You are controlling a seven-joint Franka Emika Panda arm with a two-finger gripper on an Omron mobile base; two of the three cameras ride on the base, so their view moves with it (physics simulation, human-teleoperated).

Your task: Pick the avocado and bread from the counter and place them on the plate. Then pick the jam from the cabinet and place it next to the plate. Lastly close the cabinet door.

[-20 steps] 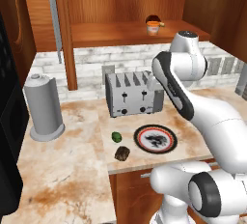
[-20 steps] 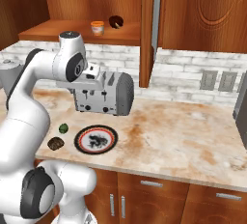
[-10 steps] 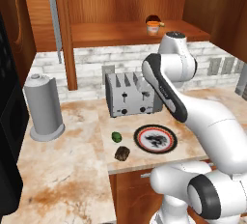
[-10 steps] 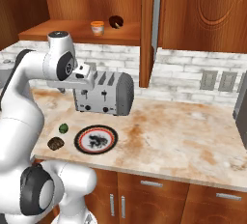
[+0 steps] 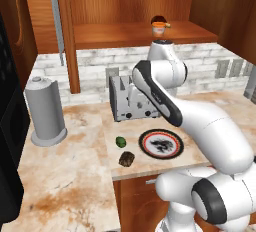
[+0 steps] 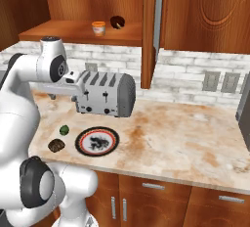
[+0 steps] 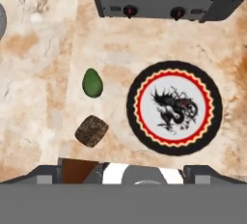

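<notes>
Jaws spread wide and empty above bare counter between avocado, bread and plate.

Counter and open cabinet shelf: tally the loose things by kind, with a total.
Food on the counter: 2, avocado and bread
Plates: 1, plate
Toasters: 1, toaster
Grey canisters: 1, canister
Shelf items: 2, jam jar and dark brown round thing
Total: 7
</notes>
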